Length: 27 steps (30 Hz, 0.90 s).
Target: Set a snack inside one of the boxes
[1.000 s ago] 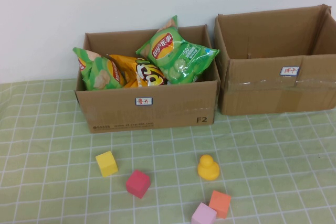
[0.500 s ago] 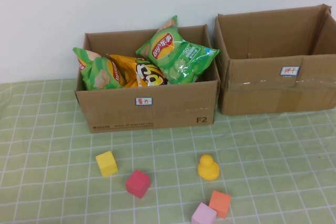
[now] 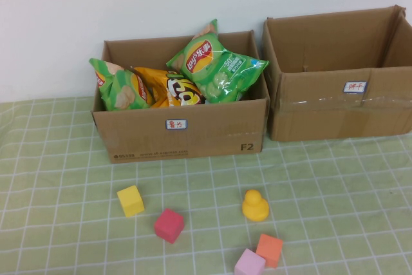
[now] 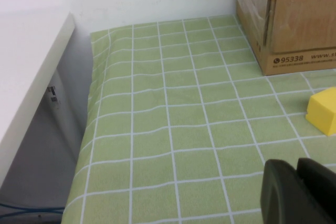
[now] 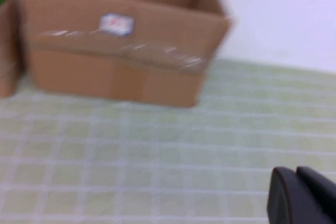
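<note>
Left gripper (image 4: pixel 299 192) hangs back on the near side, well short of the yellow cube (image 4: pixel 323 116); right gripper (image 5: pixel 302 195) faces the empty box (image 3: pixel 338 75). Can't tell either pincer's opening. Every snack bag (image 3: pixel 215 69) lies in the left box (image 3: pixel 180 130) — reach in carelessly and crowded bags snag together.

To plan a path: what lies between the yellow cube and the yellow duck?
In the high view, only bare checked cloth lies between yellow cube and duck; the red cube sits nearer the camera.
</note>
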Tool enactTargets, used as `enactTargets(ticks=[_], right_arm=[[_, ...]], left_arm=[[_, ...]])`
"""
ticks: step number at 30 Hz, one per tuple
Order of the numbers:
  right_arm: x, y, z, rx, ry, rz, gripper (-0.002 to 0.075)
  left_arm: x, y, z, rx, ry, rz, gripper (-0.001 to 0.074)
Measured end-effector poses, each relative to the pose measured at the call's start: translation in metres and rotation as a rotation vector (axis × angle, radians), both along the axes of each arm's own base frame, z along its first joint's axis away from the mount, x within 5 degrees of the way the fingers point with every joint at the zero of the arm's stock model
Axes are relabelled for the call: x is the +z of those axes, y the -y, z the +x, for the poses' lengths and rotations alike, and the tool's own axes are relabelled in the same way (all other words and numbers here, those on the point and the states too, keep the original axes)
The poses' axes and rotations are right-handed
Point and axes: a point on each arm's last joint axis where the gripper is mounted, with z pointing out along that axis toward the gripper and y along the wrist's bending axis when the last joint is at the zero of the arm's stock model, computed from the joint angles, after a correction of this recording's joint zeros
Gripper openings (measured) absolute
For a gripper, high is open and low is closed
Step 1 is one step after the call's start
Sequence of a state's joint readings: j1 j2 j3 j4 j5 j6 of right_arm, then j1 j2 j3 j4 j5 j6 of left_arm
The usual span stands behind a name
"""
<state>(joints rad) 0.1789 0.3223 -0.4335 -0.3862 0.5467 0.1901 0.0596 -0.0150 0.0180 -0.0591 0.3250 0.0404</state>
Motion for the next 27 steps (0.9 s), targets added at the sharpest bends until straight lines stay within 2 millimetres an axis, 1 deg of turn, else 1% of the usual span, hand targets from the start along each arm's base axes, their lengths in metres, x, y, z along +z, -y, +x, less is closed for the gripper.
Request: enactTargets(ticks=[3,6,9,12,15,19,23,25,27], right_arm=[[-0.021,0.005,-0.013,-0.048,0.1,-0.014,-0.0002],[-0.043,0.005,-0.018,-0.06,0.227,-0.018,-0.0002],[-0.062,0.002,-0.02,-0.054,0.33,-0.018,-0.0002],[-0.082,0.0,-0.016,-0.04,0.333,-0.011,-0.0002],[-0.087,-0.001,-0.015,-0.024,0.349,-0.005,-0.0002],[-0.086,-0.002,-0.014,-0.011,0.375,-0.002,-0.0002],[-0.088,-0.003,-0.014,-0.01,0.373,0.052,-0.0002],[-0.092,-0.003,-0.014,-0.012,0.346,0.069,-0.0002],[-0.098,-0.004,-0.014,-0.016,0.271,0.083,-0.0002]], left_arm=[[0.0,0.0,0.0,0.0,0.0,0.0,0.0028],[0.0,0.0,0.0,0.0,0.0,0.0,0.0028],[0.0,0.0,0.0,0.0,0.0,0.0,0.0028],[0.0,0.0,0.0,0.0,0.0,0.0,0.0028],[0.0,0.0,0.0,0.0,-0.002,0.0,0.0028],[0.0,0.0,0.0,0.0,-0.002,0.0,0.0028],[0.0,0.0,0.0,0.0,-0.002,0.0,0.0028],[0.0,0.0,0.0,0.001,-0.002,-0.004,0.0028],[0.0,0.0,0.0,0.001,-0.002,-0.004,0.0028]])
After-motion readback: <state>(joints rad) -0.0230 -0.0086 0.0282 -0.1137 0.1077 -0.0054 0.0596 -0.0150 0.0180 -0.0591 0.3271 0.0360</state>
